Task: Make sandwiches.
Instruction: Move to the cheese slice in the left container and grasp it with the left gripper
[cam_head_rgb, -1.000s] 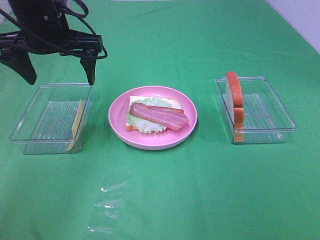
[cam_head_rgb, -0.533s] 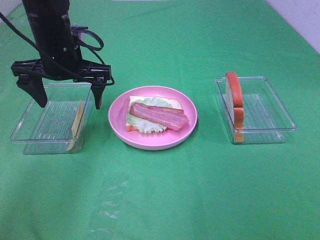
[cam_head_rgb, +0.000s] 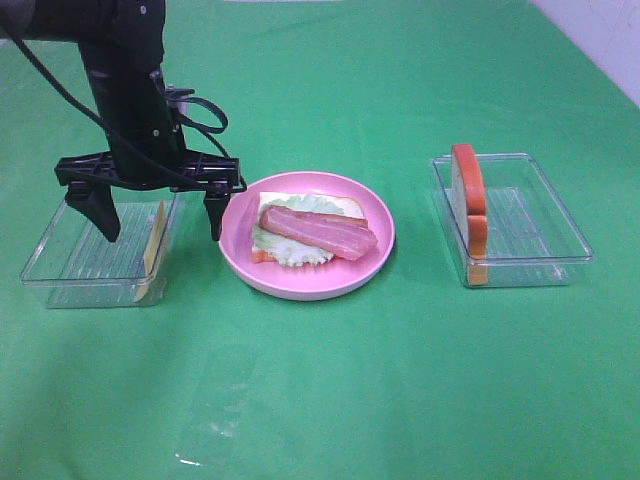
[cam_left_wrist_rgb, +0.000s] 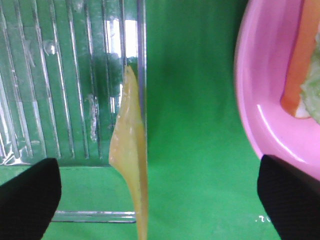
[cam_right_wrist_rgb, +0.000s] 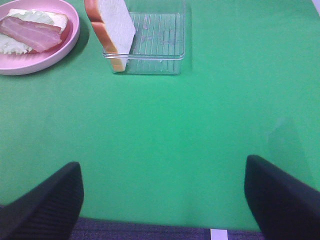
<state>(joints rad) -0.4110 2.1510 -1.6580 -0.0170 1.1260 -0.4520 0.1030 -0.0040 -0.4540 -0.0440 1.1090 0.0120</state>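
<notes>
Cheese layer next: the left pincer (cam_head_rgb: 162, 233) lines up over the slice.

Jaws wide open and empty, it straddles the wall of the clear tray (cam_head_rgb: 60, 270), where the yellow cheese slice (cam_head_rgb: 153, 245) leans upright. The sandwich (cam_head_rgb: 310, 232) of bread, lettuce and bacon lies on the pink plate (cam_head_rgb: 300, 286) just beside. The next move likely calls for lowering and pinching the thin slice without catching the wall. The right pincer (cam_right_wrist_rgb: 164, 200) hovers open above the table.

A flat table covered in plain green cloth (cam_head_rgb: 400, 380) carries three things in a row. A clear rectangular plastic tray (cam_head_rgb: 80, 290) sits at the left, a round pink plate (cam_head_rgb: 300, 288) just beside it in the middle, and a second clear rectangular plastic tray (cam_head_rgb: 520, 272) well apart at the right.
</notes>
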